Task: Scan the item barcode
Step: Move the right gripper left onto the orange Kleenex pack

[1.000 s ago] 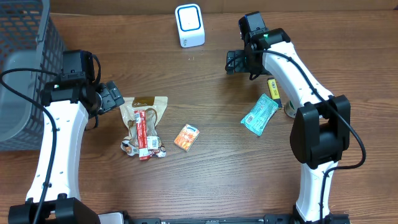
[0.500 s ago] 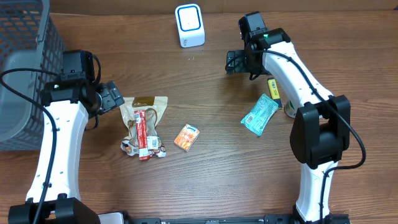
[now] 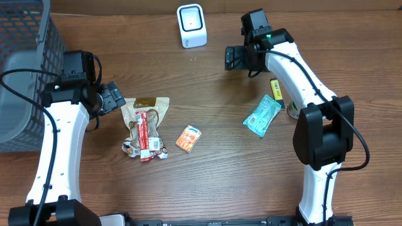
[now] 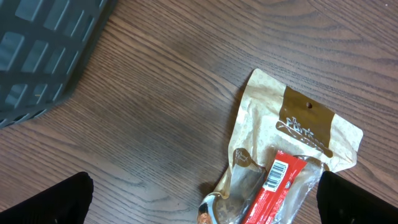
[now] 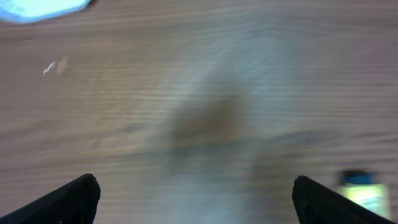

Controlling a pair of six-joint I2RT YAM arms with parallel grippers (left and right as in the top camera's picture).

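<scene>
A white scanner (image 3: pixel 191 25) with a blue face stands at the table's far edge. A tan pouch (image 3: pixel 146 119) lies left of centre with a red packet (image 3: pixel 146 133) on top of it; the packet's barcode (image 4: pixel 278 175) faces up in the left wrist view. My left gripper (image 3: pixel 117 97) is open just left of the pouch, its jaws wide beside the pouch's (image 4: pixel 292 134) far end. My right gripper (image 3: pixel 228 58) hangs open and empty to the right of the scanner. The right wrist view is blurred, showing bare wood and a corner of the scanner (image 5: pixel 37 7).
A grey mesh basket (image 3: pixel 25 69) fills the far left corner and shows in the left wrist view as the basket (image 4: pixel 43 50). A small orange box (image 3: pixel 188 139) lies mid-table. A teal packet (image 3: pixel 262 115) and a yellow item (image 3: pixel 276 91) lie at the right.
My right gripper has shifted a little to the left and toward the far edge, nearer the scanner. The left arm and all the items have stayed put.
</scene>
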